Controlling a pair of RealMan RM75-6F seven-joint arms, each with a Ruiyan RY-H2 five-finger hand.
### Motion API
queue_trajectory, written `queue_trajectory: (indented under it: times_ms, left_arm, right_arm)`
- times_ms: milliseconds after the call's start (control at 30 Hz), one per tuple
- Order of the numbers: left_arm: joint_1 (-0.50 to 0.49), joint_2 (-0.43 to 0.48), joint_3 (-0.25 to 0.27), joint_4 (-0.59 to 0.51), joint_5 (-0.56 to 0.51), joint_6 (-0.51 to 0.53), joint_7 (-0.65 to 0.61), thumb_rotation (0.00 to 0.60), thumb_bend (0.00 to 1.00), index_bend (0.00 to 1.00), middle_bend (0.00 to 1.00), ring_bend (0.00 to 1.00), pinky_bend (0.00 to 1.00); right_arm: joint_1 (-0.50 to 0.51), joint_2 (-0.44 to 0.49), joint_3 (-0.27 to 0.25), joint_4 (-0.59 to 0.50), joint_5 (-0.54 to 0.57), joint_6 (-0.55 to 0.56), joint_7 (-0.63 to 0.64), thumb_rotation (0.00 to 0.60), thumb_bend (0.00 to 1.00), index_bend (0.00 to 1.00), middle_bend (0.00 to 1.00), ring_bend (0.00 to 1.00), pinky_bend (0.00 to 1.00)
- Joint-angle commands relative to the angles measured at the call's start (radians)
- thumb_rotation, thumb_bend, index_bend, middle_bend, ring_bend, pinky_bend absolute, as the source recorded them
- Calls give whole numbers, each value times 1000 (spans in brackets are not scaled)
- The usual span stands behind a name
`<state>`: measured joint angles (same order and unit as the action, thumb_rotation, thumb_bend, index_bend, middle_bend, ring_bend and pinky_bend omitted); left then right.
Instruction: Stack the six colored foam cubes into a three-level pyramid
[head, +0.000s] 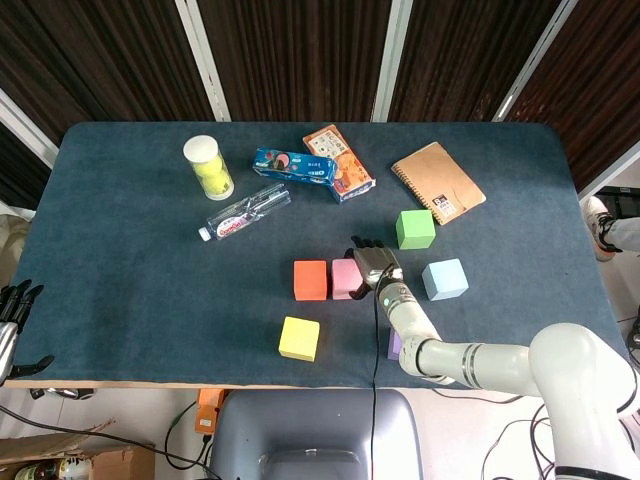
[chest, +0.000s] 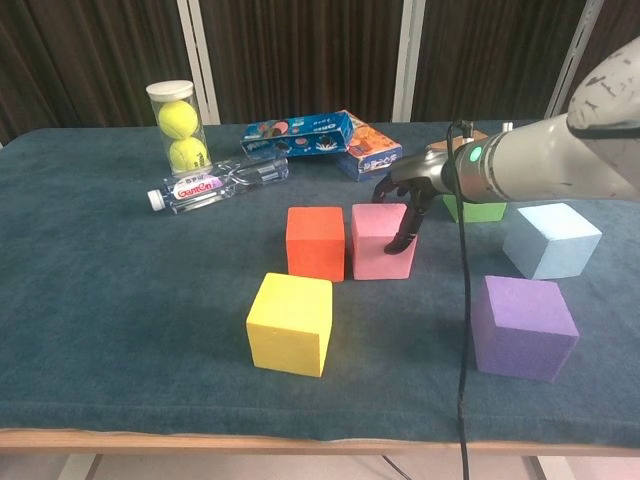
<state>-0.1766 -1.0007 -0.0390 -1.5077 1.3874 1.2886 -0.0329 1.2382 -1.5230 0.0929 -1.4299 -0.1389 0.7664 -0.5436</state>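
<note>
- The left robot hand (head: 12, 310) hangs off the bench's left edge, far left of the pink cube, fingers apart and holding nothing.
- A clear tube of tennis balls (chest: 176, 127) stands upright, well to the left of and behind the pink cube.
- A water bottle (chest: 218, 183) lies on its side just in front of the tube, left of and behind the pink cube.
- The yellow cube (chest: 291, 322) sits in front of and to the left of the pink cube, apart from it.
- A blue snack box (chest: 297, 133) and an orange snack box (chest: 371, 146) lie at the back, behind the pink cube.
- The orange cube (chest: 316, 242) stands just to the left of the pink cube, nearly touching it.
- The pink cube (chest: 381, 241) rests on the bench (head: 130, 260) near the middle.
- The right robot hand (chest: 408, 195) is at the pink cube's right side, fingers curled down, thumb at its front face and fingertips behind it; it presses on the cube without gripping it.
- The green cube (head: 415, 229) sits behind and to the right of the pink cube, partly hidden by the arm in the chest view.
- A brown spiral notebook (head: 438, 183) lies farther back and to the right.
- The purple cube (chest: 523, 327) sits in front of and to the right of the pink cube.
- The light blue cube (chest: 552, 240) stands well to the right of the pink cube.
</note>
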Motion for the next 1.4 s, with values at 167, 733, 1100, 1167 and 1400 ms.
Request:
queue_trajectory:
  times_ms: [167,733,1100,1167,1400]
  left_arm:
    - [1,0,0,5,1,-1,-7,586,98,76,0,0,108]
    - [4,3,3,16,4,-4,-29,585,97,76,0,0,108]
    - [7,5,2,21,6,-3,-38,588,98,76,0,0,108]
    - [7,6,2,22,5,-4,-39,587,97,76,0,0,108]
    - [9,7,3,25,2,-6,-43,584,98,76,0,0,108]
  right_arm:
    - [2,-13,10,8,0,4,-8,600,189,410,0,0,0]
    - [16,-49,29,24,24,25,-47,600,189,253,0,0,0]
    - [16,-53,38,28,29,5,-60,600,189,77,0,0,0]
    - [14,-48,36,23,28,0,-60,600,189,53,0,0,0]
    - [-12,26,19,-73,-39,23,-55,600,189,0,0,0,0]
